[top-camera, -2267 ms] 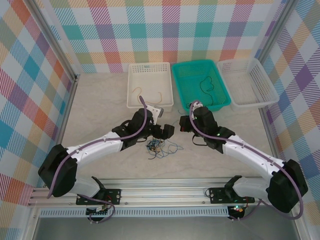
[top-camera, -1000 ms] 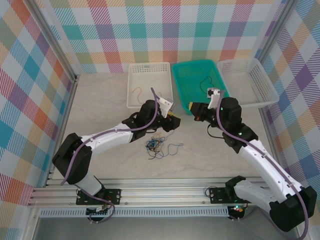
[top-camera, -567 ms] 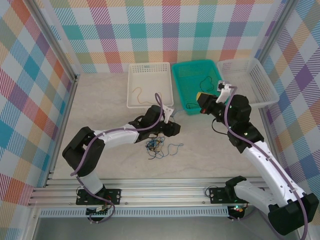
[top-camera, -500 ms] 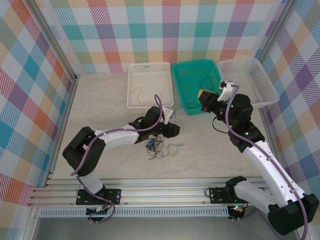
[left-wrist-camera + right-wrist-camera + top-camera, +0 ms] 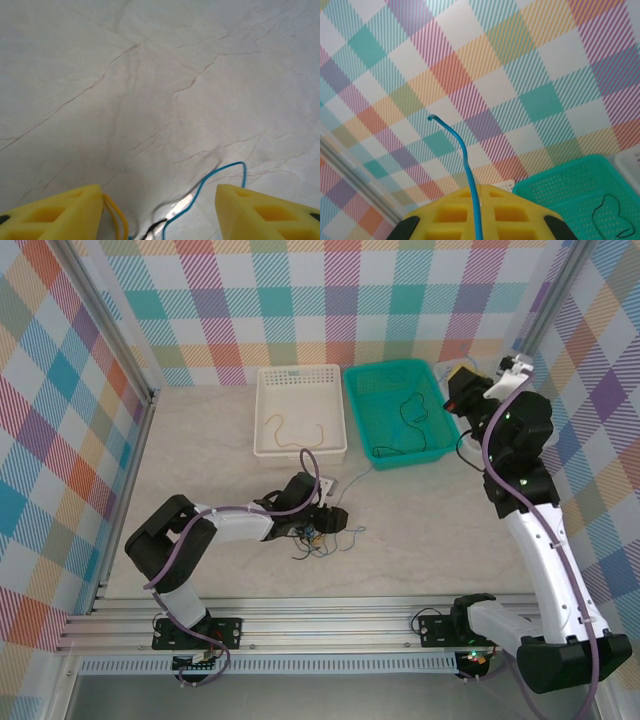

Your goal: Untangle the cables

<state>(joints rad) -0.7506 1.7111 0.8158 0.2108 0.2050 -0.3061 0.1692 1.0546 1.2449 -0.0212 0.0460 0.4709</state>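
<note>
The left pincer (image 5: pixel 325 520) sits low over the marble desk (image 5: pixel 200 460), right at the tangle (image 5: pixel 312 533) of thin cables lying near the desk's middle. In the left wrist view its yellow fingers (image 5: pixel 60 212) stand spread wide, gripping nothing. On the desk between them lie a blue strand (image 5: pixel 215 175), a yellow strand (image 5: pixel 117 215) touching the left finger's inner edge, and a black end (image 5: pixel 155 225).

The right arm is held high at the far right, and its right pincer (image 5: pixel 462 390) is beside the teal basket (image 5: pixel 360 410). In the right wrist view that pincer (image 5: pixel 477 197) is pressed together, pinching a blue cable (image 5: pixel 462 150). The cable's free end curves up and to the left against the plaid wall (image 5: pixel 530 60). Whether this cable and the blue strand by the left pincer are one cannot be told.

A black cable (image 5: pixel 410 405) lies loosely looped in the teal basket. A tan cable (image 5: pixel 290 422) lies curved in the white basket (image 5: pixel 300 452) just to its left. Both baskets stand at the desk's far edge, well apart from the tangle.
</note>
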